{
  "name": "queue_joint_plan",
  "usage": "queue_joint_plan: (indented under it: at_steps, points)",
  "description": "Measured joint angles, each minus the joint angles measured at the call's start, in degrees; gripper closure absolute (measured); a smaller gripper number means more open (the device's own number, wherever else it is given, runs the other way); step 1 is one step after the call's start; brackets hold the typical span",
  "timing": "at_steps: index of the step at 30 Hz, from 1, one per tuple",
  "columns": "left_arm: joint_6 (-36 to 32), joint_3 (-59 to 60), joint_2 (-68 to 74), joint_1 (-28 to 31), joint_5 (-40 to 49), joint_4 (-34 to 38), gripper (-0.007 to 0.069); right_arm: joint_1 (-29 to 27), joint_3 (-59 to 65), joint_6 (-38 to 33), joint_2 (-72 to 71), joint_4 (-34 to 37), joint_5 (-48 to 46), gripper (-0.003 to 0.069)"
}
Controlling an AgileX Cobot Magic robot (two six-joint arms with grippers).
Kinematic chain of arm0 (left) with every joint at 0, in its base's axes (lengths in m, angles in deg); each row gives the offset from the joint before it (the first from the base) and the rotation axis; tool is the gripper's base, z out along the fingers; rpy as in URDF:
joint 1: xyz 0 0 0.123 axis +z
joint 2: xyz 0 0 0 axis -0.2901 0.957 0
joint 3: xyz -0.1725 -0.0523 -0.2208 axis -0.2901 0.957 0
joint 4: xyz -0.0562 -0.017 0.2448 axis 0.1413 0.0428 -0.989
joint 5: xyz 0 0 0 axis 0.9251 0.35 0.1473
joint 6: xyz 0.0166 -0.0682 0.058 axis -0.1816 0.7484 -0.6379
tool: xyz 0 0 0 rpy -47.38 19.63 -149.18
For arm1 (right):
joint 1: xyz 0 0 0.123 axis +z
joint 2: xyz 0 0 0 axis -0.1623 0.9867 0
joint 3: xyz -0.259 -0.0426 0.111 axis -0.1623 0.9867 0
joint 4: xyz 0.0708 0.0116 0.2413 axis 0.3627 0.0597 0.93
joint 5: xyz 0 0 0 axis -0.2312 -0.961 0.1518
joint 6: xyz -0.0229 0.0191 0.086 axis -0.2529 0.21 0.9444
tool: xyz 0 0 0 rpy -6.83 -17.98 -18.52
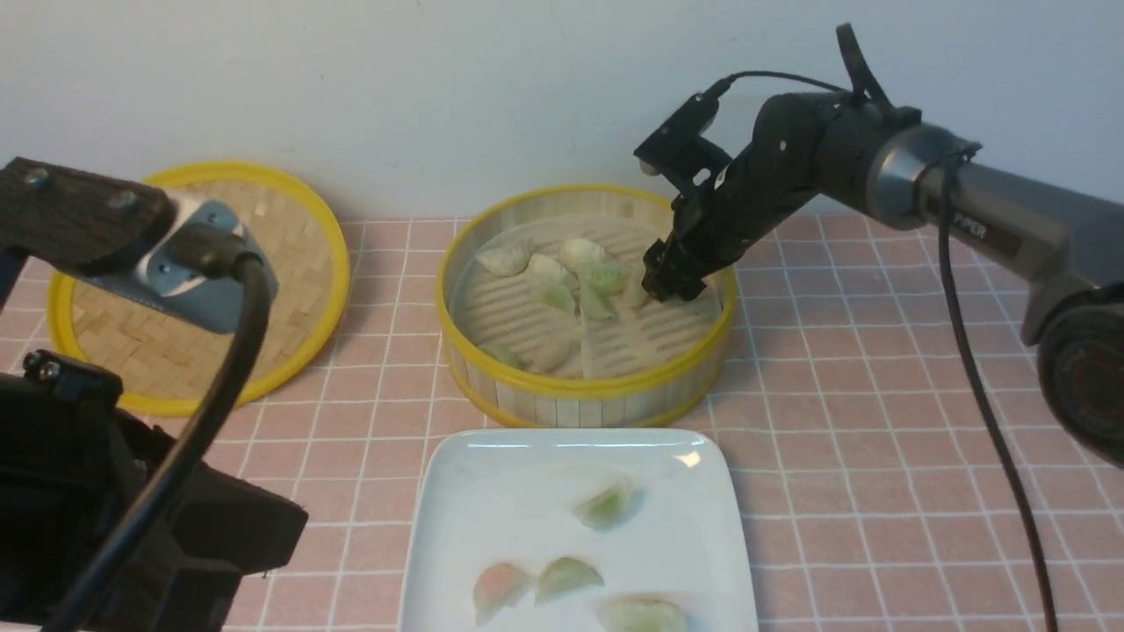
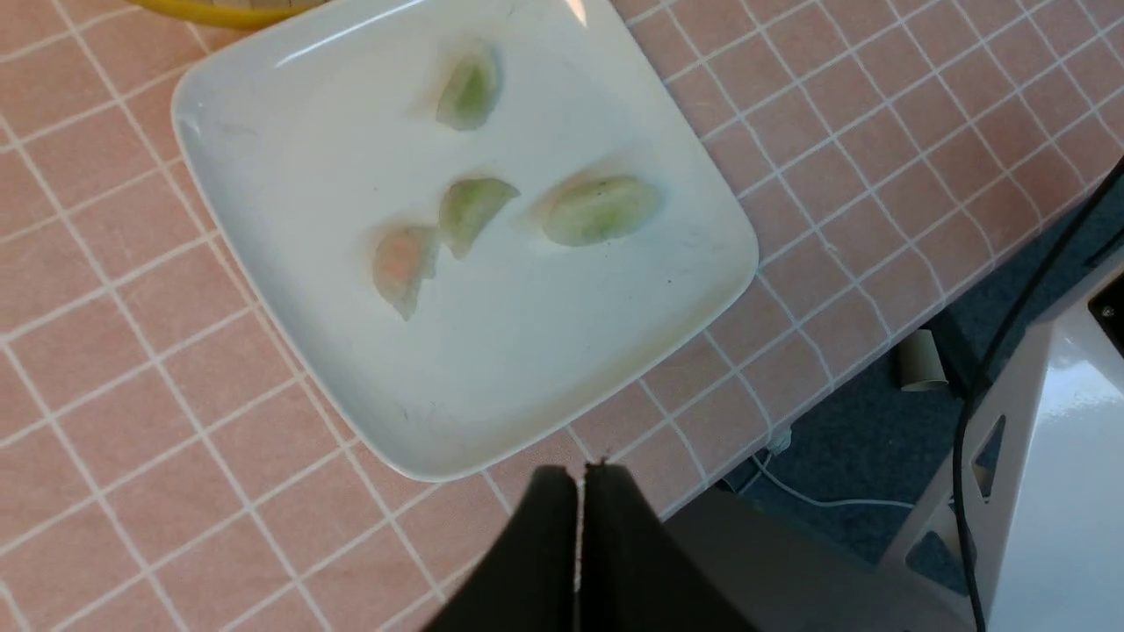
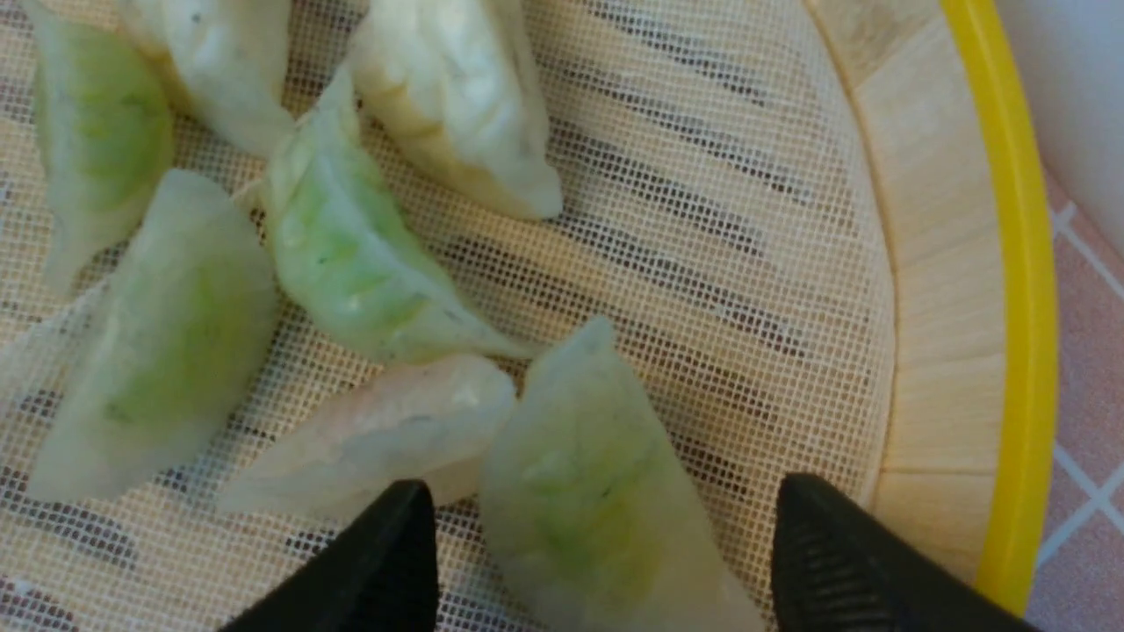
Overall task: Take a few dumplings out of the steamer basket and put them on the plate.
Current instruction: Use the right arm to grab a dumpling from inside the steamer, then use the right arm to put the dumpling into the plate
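in the steamer basket, around its middle and toward its left-hand wall, the dumplings lie in a loose cluster: pale, translucent crescents with pleated edges, most showing green filling. they rest on a fine white mesh liner over the slatted bamboo floor. the basket wall is upright pale slats between glossy yellow rims. the right gripper reaches down inside the basket, its ribbed black jaws spread wide to either side of one green dumpling without clamping it. a faintly pink dumpling lies just beside one finger, and the other finger stands close to the basket wall. four more dumplings lie on the plate, a glossy white square with rounded corners just in front of the basket. two of them touch or nearly touch, and the strip nearest the basket is bare. the left gripper hangs over the table's near edge beside a plate corner, jaws pressed together and holding nothing. a woven bamboo lid with a yellow rim lies left of the basket, apart from it, on the pink tiled tabletop, which shows open tile to the right of both basket and plate.
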Motion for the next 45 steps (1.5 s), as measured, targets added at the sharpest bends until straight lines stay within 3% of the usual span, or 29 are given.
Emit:
queue_joint_plan:
  at_steps: [4, 7, 9, 13, 26, 32, 37, 42, 45]
  points:
    - [0.1, 0.0, 0.0, 0.0, 0.0, -0.9, 0.0631, 0.2, -0.3, -1.1, 0.8, -0.2, 0.9, 0.0202]
    - [0.2, 0.0, 0.0, 0.0, 0.0, -1.3, 0.0631, 0.2, -0.3, -0.2, 1.5, -0.3, 1.8, 0.0284]
    - [0.2, 0.0, 0.0, 0.0, 0.0, -2.0, 0.0631, 0.2, -0.3, 2.9, 1.5, -0.4, 1.9, 0.0391]
    - [0.3, 0.0, 0.0, 0.0, 0.0, -2.3, 0.0631, 0.2, -0.3, 6.2, 0.3, -0.9, 0.3, 0.0389]
    - [0.2, 0.0, 0.0, 0.0, -2.7, -3.5, 0.0631, 0.2, 1.0, 15.1, -20.9, 1.8, -23.4, 0.0389]
    - [0.2, 0.0, 0.0, 0.0, -5.0, -3.5, 0.0631, 1.2, 21.1, 20.5, -34.4, 5.6, -23.5, 0.0389]
    - [0.2, 0.5, 0.0, 0.0, -6.0, -3.5, 0.0631, 7.4, 41.3, 20.9, -39.4, 8.3, -20.2, 0.0389]
    - [0.2, 0.5, 0.0, 0.0, -6.4, -3.5, 0.0631, 12.8, 47.2, 20.9, -36.4, 8.9, -10.3, 0.0389]
    - [0.2, 0.6, 0.0, 0.0, -6.3, -3.5, 0.0631, 14.6, 47.4, 20.9, -33.8, 9.5, -7.7, 0.0352]
